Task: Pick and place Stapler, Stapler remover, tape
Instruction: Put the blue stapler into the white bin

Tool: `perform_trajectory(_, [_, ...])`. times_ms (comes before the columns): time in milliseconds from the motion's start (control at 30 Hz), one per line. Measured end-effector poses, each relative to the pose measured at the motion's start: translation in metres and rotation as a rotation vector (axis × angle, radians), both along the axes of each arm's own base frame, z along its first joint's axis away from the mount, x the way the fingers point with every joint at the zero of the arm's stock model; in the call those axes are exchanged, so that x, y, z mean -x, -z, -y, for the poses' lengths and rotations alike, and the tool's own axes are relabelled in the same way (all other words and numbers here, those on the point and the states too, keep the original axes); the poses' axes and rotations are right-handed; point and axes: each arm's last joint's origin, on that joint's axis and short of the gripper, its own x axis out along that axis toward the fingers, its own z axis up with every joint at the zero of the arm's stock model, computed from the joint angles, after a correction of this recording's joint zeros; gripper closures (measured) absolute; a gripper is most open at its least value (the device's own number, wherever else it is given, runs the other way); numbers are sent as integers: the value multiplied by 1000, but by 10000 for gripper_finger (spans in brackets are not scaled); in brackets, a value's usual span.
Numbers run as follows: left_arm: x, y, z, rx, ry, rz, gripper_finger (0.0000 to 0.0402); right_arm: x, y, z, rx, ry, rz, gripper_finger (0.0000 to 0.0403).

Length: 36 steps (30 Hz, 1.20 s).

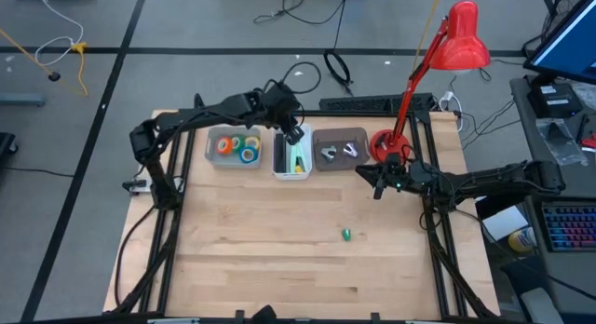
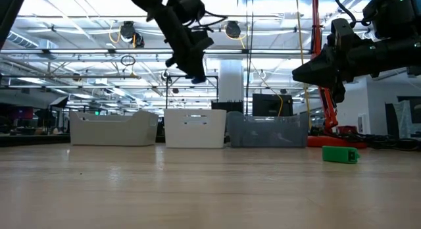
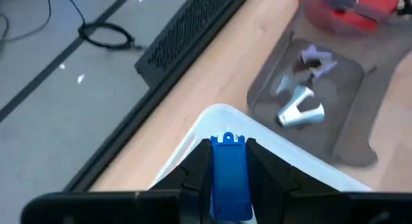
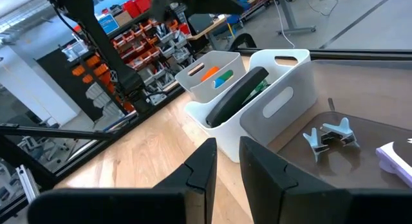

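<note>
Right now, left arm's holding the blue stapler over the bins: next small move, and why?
Probably lower it and open. The left gripper grips the blue stapler above the white bin, which already holds a dark stapler. The right gripper waits empty.

arms: dark, jointed | cables: black, looped | fingers [image 4: 201,172]: seemingly matte black
</note>
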Motion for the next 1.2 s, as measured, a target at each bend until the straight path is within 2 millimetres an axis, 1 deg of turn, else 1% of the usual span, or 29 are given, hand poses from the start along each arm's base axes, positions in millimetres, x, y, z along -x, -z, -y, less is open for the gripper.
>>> perform_trajectory(100, [-7, 12, -2, 33, 21, -10, 323, 0, 0, 0, 1, 0, 0, 344])
perform_trajectory(333, [-24, 53, -1, 100, 65, -107, 323, 0, 0, 0, 1, 0, -3, 344])
perform_trajectory(500, [-31, 78, -4, 119, 81, -167, 323, 0, 0, 0, -1, 1, -1, 344])
perform_trajectory(600, [-34, 89, -6, 128, 80, -186, 323, 0, 0, 0, -2, 1, -1, 344])
perform_trajectory(800, [-37, 101, -9, 125, 73, -214, 323, 0, 0, 0, -1, 1, 0, 344])
perform_trajectory(967, [-37, 101, -10, 95, 54, -216, 323, 0, 0, 0, -2, 1, 0, 344])
perform_trajectory(1100, [-35, 101, -14, 79, 72, -234, 323, 0, 0, 0, -1, 1, 0, 344])
perform_trajectory(1200, [-35, 108, -17, 77, 79, -250, 323, 0, 0, 0, -2, 1, -1, 344])
